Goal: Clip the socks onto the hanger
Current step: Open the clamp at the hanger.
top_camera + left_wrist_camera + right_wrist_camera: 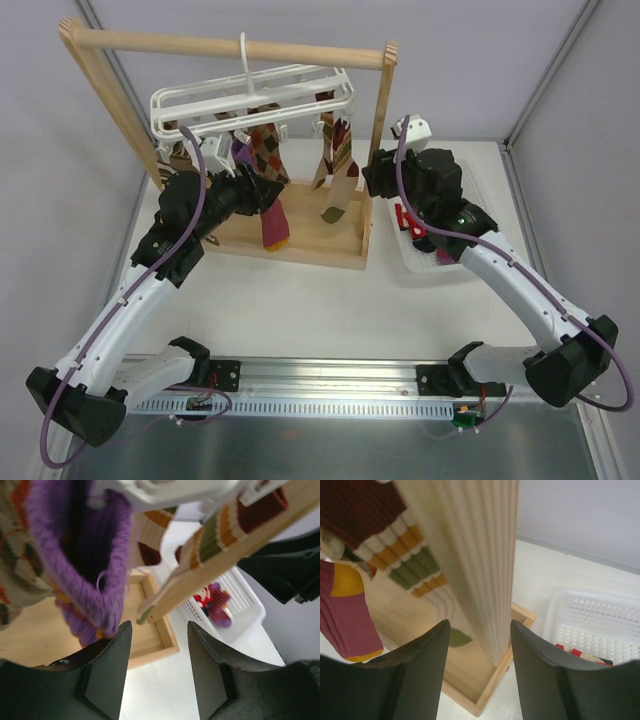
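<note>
The white hanger point(250, 98) hangs by its hook from the wooden rack's top bar. Clipped to it are a brown argyle sock point(268, 148), a magenta sock with yellow bands point(273, 218) and a wavy striped sock point(338, 160). My left gripper point(266, 190) is open and empty beside the magenta sock. In the left wrist view the purple cuff point(75, 555) hangs just above the left finger point(107, 670), under a white clip point(165, 490). My right gripper point(479, 630) is open and empty, facing the rack's right post point(480, 555). A red sock point(405, 218) lies in the basket.
The wooden rack point(230, 45) stands on a tray-like base point(300, 250) at the back. A white plastic basket point(420, 262) sits to its right and holds the red sock and a purple one point(220, 605). The right arm reaches over the basket.
</note>
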